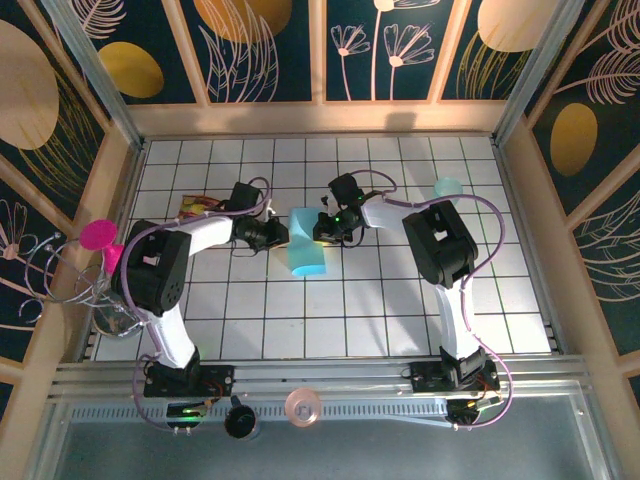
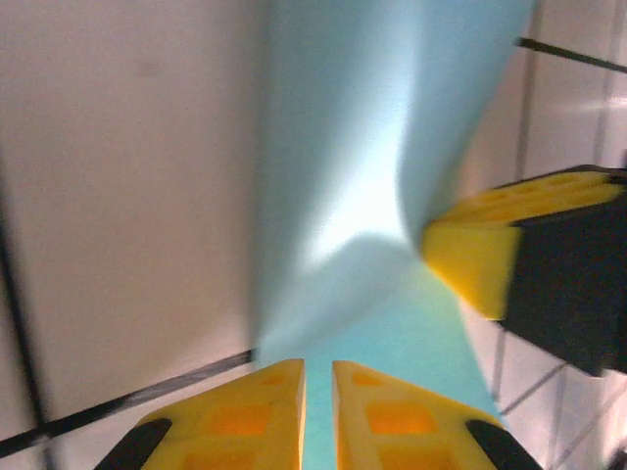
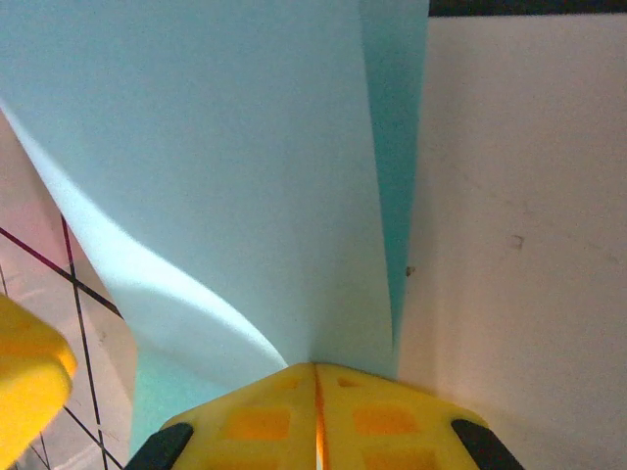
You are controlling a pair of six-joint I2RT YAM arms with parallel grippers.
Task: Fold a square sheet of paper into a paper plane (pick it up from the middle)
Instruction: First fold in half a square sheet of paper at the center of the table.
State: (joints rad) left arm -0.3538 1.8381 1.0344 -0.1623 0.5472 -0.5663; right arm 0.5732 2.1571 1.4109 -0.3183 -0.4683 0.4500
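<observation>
A white tiled floor [image 1: 330, 310] with dark grout lines is enclosed by pale wooden framing [image 1: 320, 118]. Behind it, dark blue wall panels [image 1: 285, 70] are printed with gold discs and thin, line-drawn leaves and flowers. Along the near edge, aluminium rails [image 1: 330, 375] are laid above a grey metal ledge [image 1: 560, 440]. Soft glare is seen on the tiles.

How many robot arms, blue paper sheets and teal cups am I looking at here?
Robot arms: 2 (left arm, right arm)
Light-blue paper sheet: 1
Pale-teal cup: 1
Total: 4
</observation>
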